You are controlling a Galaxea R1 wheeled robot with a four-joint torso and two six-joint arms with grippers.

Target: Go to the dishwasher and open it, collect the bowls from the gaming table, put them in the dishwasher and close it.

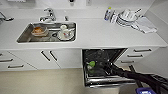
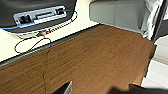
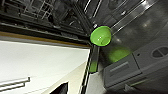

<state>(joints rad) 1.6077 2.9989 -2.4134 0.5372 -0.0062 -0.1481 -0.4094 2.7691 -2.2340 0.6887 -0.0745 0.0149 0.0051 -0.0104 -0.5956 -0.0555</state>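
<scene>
My right gripper [image 1: 105,67] reaches into the dishwasher [image 1: 105,80], green bowl [image 3: 100,36] just ahead; jaw opening unclear.

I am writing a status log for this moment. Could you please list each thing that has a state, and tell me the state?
dishwasher: door open, dark interior showing.
green bowl: inside the dishwasher, its underside facing the wrist camera.
white cabinet doors: shut.
sink: holds dishes, among them a cup and a plate.
right arm: reaching into the dishwasher.
</scene>
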